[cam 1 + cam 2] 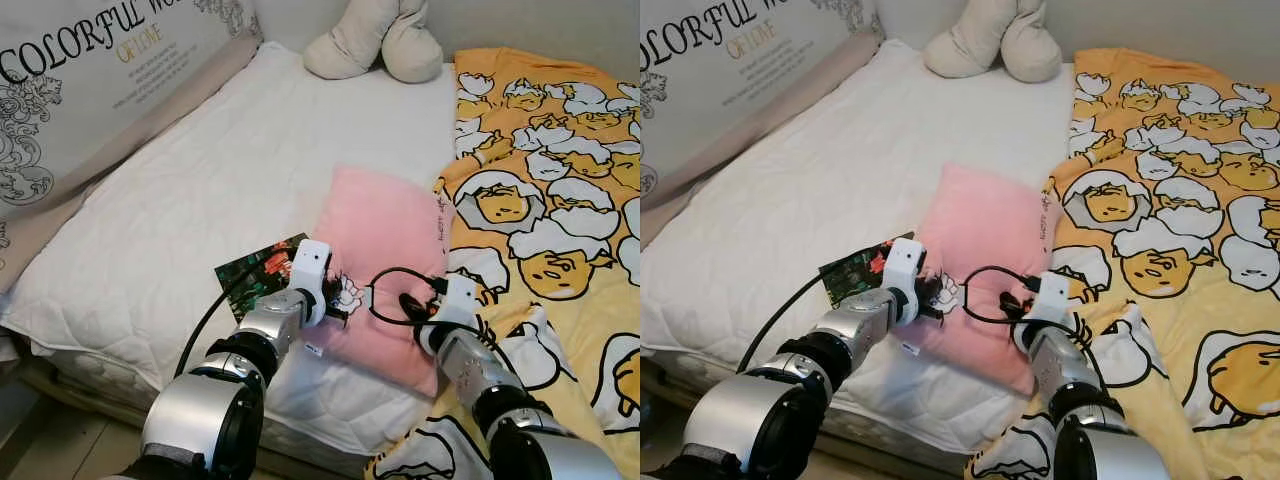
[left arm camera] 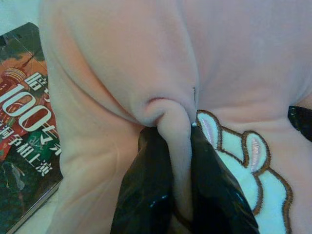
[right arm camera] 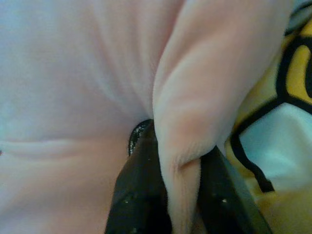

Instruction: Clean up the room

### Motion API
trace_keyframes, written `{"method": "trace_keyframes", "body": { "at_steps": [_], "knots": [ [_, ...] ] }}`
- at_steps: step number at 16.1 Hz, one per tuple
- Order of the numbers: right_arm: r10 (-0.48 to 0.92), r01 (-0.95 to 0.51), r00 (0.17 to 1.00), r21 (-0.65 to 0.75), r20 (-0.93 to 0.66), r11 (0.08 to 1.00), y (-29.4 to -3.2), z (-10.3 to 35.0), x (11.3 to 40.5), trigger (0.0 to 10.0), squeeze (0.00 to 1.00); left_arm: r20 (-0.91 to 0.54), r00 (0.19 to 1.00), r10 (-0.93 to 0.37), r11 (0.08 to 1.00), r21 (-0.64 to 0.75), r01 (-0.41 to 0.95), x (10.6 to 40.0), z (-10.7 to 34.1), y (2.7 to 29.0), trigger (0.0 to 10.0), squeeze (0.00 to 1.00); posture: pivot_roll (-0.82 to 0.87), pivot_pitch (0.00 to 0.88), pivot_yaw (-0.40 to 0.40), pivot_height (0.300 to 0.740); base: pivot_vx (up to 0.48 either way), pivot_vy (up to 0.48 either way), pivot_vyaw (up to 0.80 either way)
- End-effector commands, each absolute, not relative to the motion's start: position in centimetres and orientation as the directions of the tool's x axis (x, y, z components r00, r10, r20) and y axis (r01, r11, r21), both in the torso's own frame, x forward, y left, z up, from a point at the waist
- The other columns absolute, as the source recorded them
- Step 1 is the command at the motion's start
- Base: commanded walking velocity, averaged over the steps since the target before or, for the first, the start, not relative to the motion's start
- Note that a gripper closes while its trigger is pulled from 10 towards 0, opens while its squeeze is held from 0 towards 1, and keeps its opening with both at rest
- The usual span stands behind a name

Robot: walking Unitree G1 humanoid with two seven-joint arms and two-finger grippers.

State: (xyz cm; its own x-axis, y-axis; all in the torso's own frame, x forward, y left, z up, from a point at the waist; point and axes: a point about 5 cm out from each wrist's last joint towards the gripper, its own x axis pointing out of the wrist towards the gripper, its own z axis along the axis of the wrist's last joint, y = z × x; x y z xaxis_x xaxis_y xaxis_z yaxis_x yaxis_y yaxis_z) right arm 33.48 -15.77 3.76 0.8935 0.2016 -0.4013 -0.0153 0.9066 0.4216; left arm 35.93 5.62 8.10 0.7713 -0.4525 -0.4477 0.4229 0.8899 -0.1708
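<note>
a white quilted mattress (image 1: pixel 180 220) lies low beside a printed headboard (image 1: pixel 70 70), under even light

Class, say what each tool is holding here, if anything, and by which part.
Both hold the pink pillow. The left tool pinches a fold of its cover near the embroidered animal; the right tool pinches a fold beside the yellow blanket.

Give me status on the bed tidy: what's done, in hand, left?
Done: nothing looks put away yet. In hand: left gripper and right gripper each pinch a fold of the pink pillow, which lies on the white mattress. Left: the pillow, the book beside it, and the rumpled yellow blanket.
</note>
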Motion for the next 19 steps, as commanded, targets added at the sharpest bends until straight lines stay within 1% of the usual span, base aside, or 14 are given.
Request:
{"method": "trace_keyframes", "body": {
  "at_steps": [1, 3, 4, 6, 8, 9, 10, 11, 12, 13, 14, 17, 18, 19],
  "knots": [
    [0.214, -0.041, 0.898, 0.411, -0.385, 0.911, -15.6, 4.7, 34.2, 0.0, 0.0, -0.403, 0.781, -0.478, 0.878, -0.204, 0.432, 36.5, 9.3, 5.2, 0.0, 0.0, 0.05, 0.0, 0.04, 0.74, 0.0, 0.0, 0.0],
    [0.188, -0.083, 0.957, 0.414, -0.221, 0.906, -16.7, 9.0, 36.6, 0.0, 0.0, -0.274, 0.815, -0.51, 0.859, -0.207, 0.468, 38.2, 12.9, 5.2, 0.0, 0.0, 0.06, 0.0, 0.042, 0.74, 0.0, 0.0, 0.0],
    [0.17, -0.096, 0.975, 0.42, -0.142, 0.902, -17.2, 11.0, 37.4, 0.0, 0.0, -0.207, 0.816, -0.539, 0.84, -0.202, 0.503, 38.8, 14.7, 5.0, 0.0, 0.0, 0.06, 0.0, 0.044, 0.74, 0.0, 0.0, 0.0],
    [0.154, -0.135, 0.988, 0.398, -0.017, 0.908, -17.9, 14.1, 38.2, 0.0, 0.0, -0.102, 0.818, -0.567, 0.819, -0.177, 0.546, 39.8, 17.7, 5.3, 0.0, 0.0, 0.05, 0.0, 0.049, 0.74, 0.0, 0.0, 0.0],
    [0.139, -0.165, 0.985, 0.323, 0.104, 0.932, -18.5, 17.1, 37.9, 0.0, 0.0, 0.018, 0.811, -0.585, 0.805, -0.112, 0.583, 40.5, 21.1, 6.2, 0.0, 0.0, 0.05, 0.0, 0.056, 0.74, 0.0, 0.0, 0.0],
    [0.098, -0.127, 0.985, 0.203, 0.144, 0.971, -19.1, 18.1, 37.3, 0.0, 0.0, 0.081, 0.817, -0.571, 0.815, -0.062, 0.576, 40.7, 22.3, 6.9, 0.0, 0.0, 0.05, 0.0, 0.055, 0.74, 0.0, 0.0, 0.0],
    [0.072, -0.098, 0.984, 0.156, 0.164, 0.983, -19.2, 18.4, 36.9, 0.0, 0.0, 0.095, 0.837, -0.54, 0.839, -0.026, 0.544, 40.7, 22.5, 7.4, 3.8, 0.0, 0.05, 0.0, 0.053, 0.74, 0.0, 0.0, 0.0],
    [0.054, -0.083, 0.981, 0.152, 0.186, 0.985, -19.2, 18.5, 36.5, 10.0, 0.0, 0.116, 0.832, -0.542, 0.836, -0.019, 0.548, 40.6, 22.5, 7.6, 10.0, 0.0, 0.05, 0.0, 0.051, 0.74, 0.0, 0.0, 0.0],
    [0.045, -0.073, 0.979, 0.132, 0.2, 0.989, -18.9, 18.4, 36.0, 10.0, 0.0, 0.149, 0.827, -0.542, 0.836, -0.006, 0.549, 40.5, 22.4, 7.8, 10.0, 0.0, 0.05, 0.0, 0.048, 0.74, 0.0, 0.0, 0.0],
    [0.028, -0.056, 0.98, 0.139, 0.195, 0.989, -18.7, 17.8, 35.7, 10.0, 0.0, 0.163, 0.82, -0.549, 0.821, -0.079, 0.565, 40.4, 22.1, 7.7, 10.0, 0.0, 0.05, 0.0, 0.046, 0.74, 0.0, 0.48, 0.0],
    [0.025, -0.048, 0.985, 0.131, 0.173, 0.99, -18.2, 17.1, 35.4, 10.0, 0.0, 0.165, 0.837, -0.521, 0.838, -0.089, 0.539, 40.4, 21.8, 7.9, 10.0, 0.0, 0.05, 0.0, 0.045, 0.74, 0.0, 0.48, 0.0],
    [0.045, -0.06, 0.988, 0.096, 0.145, 0.994, -17.2, 16.3, 34.6, 10.0, 0.0, 0.178, 0.863, -0.473, 0.865, -0.089, 0.493, 40.3, 21.4, 8.2, 10.0, 0.0, 0.05, 0.0, 0.042, 0.74, 0.0, 0.48, 0.0],
    [0.044, -0.057, 0.988, 0.09, 0.146, 0.994, -17.2, 16.3, 34.6, 10.0, 0.0, 0.18, 0.868, -0.463, 0.873, -0.077, 0.482, 40.3, 21.3, 8.3, 10.0, 0.0, 0.04, 0.0, 0.043, 0.74, 0.0, 0.48, 0.0],
    [0.039, -0.053, 0.988, 0.088, 0.15, 0.995, -17.2, 16.4, 34.6, 10.0, 0.0, 0.183, 0.869, -0.459, 0.872, -0.095, 0.48, 40.2, 21.2, 8.4, 10.0, 0.0, 0.05, 0.0, 0.043, 0.74, 0.0, 0.48, 0.0]
  ]
}}
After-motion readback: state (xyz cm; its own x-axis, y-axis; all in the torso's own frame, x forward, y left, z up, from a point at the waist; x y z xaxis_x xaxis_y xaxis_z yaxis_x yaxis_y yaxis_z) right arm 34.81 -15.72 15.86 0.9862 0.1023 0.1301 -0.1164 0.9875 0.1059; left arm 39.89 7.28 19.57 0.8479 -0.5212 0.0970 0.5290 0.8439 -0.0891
